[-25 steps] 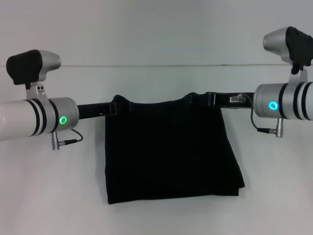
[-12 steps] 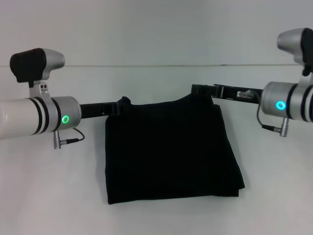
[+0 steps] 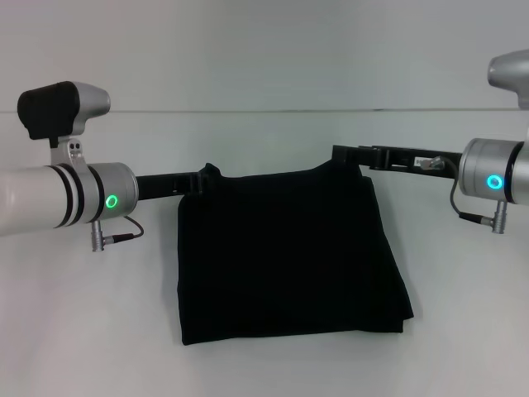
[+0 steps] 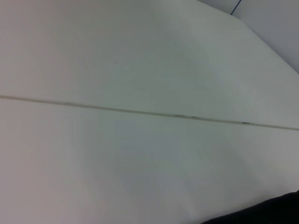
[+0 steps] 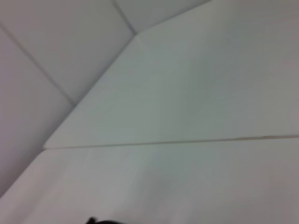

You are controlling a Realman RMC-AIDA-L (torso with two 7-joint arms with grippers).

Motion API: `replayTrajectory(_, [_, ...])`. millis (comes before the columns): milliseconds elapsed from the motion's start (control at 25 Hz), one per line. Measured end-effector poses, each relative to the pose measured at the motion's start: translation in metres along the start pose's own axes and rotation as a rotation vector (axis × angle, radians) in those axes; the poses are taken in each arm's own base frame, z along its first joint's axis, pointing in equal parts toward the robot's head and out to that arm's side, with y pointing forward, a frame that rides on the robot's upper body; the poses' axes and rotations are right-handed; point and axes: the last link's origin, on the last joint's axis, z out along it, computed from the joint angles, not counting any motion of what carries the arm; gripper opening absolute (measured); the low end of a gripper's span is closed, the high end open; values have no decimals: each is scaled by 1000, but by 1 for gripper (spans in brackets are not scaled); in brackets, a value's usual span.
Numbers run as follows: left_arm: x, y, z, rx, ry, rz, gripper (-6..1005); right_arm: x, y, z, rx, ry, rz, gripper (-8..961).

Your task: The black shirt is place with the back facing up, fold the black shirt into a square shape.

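Head view: large soft black fabric T-shirt (image 3: 289,256) lies flat on the plain white tabletop (image 3: 83,331), centred between the arms, folded into a roughly square block, plain side up, no print showing; near edge looks doubled, right near corner flares out a bit. Left gripper (image 3: 201,179) sits at the far left corner of the shirt, where a small peak of cloth is raised against its tip, so my read is it has that corner pinched, though I can't tell the finger gap. Right gripper (image 3: 347,154) is at the far right corner, tip just at the cloth edge, no cloth lifted there; can't tell whether its fingers are spread or closed, but it doesn't have hold of anything. Likely reason for the symmetric pose: each arm handles one far corner to lay the final fold square. No containers anywhere. Left wrist view: bare tabletop with one seam line, sliver of black shirt in one corner of the picture; own fingers not shown. Right wrist view: tabletop, seam, back wall panels, tiny dark speck at the frame edge, unidentifiable.
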Motion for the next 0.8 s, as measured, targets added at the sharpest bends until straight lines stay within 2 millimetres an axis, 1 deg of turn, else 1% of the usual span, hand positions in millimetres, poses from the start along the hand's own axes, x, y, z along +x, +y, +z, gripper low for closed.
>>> replayTrajectory(160, [0, 0, 0, 2, 1, 1, 38, 2, 12, 6, -47, 21, -53, 603])
replayTrajectory(320, [1, 1, 1, 1, 2, 2, 39, 11, 18, 15, -43, 61, -115, 592])
replayTrajectory(440, [1, 2, 1, -1, 1, -1, 39, 18, 19, 23, -6, 83, -169, 359])
replayTrajectory(640, [1, 3, 1, -9, 0, -5, 40, 24, 16, 35, 62, 112, -221, 118])
replayTrajectory(800, [2, 4, 2, -9, 0, -3, 41, 30, 13, 41, 113, 144, -260, 75])
